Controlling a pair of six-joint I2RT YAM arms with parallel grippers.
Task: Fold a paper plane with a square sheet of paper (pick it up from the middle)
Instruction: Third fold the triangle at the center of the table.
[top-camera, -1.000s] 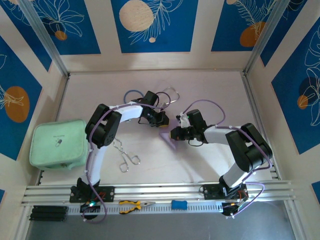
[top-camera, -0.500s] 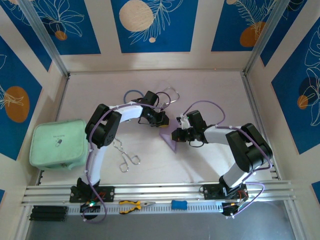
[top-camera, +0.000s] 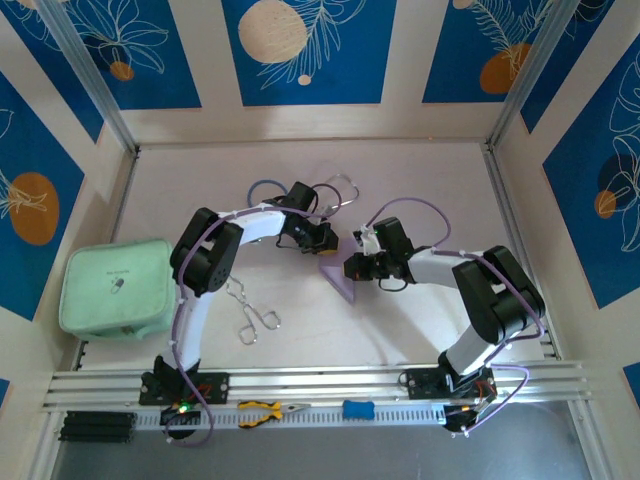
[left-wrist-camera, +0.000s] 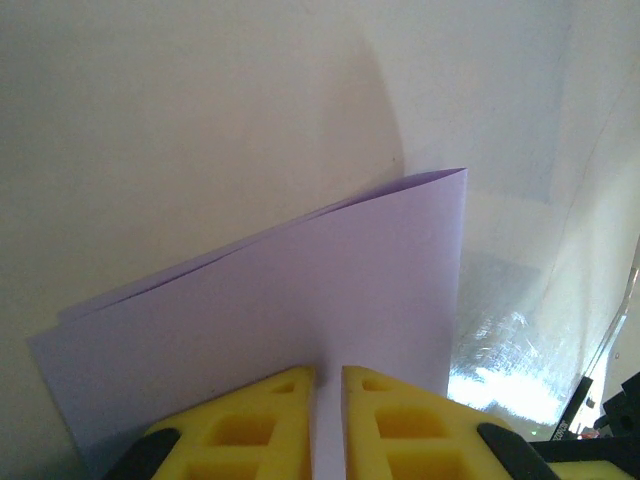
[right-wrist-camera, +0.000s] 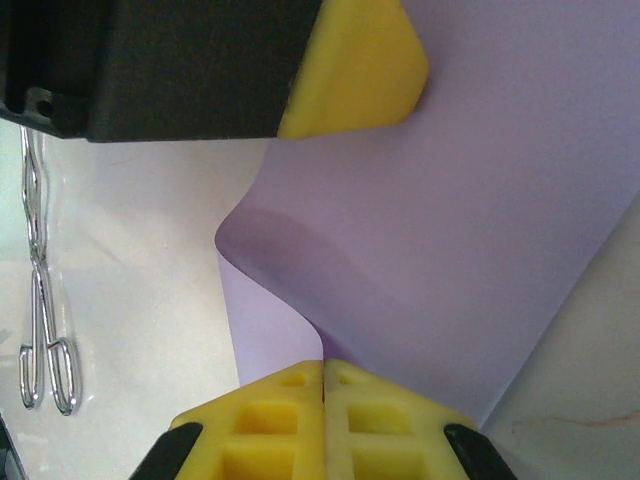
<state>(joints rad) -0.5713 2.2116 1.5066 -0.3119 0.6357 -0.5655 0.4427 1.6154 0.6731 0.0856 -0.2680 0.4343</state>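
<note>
Left gripper (left-wrist-camera: 327, 385) sits slightly open over the folded paper (left-wrist-camera: 300, 290) at 12 o'clock — right gripper (right-wrist-camera: 323, 375) pinches its 2 o'clock edge; forceps (top-camera: 255, 318) lie at 8 o'clock.

Pale lilac square sheet of paper (top-camera: 340, 283), doubled over, one edge curled, near mid-table.

Off-task clutter
Mint-green padded fabric pouch (top-camera: 112, 287), left edge; silver metal forceps (top-camera: 248, 310), lower centre-left; yellow-handled pliers (top-camera: 266, 411), bottom edge.
</note>
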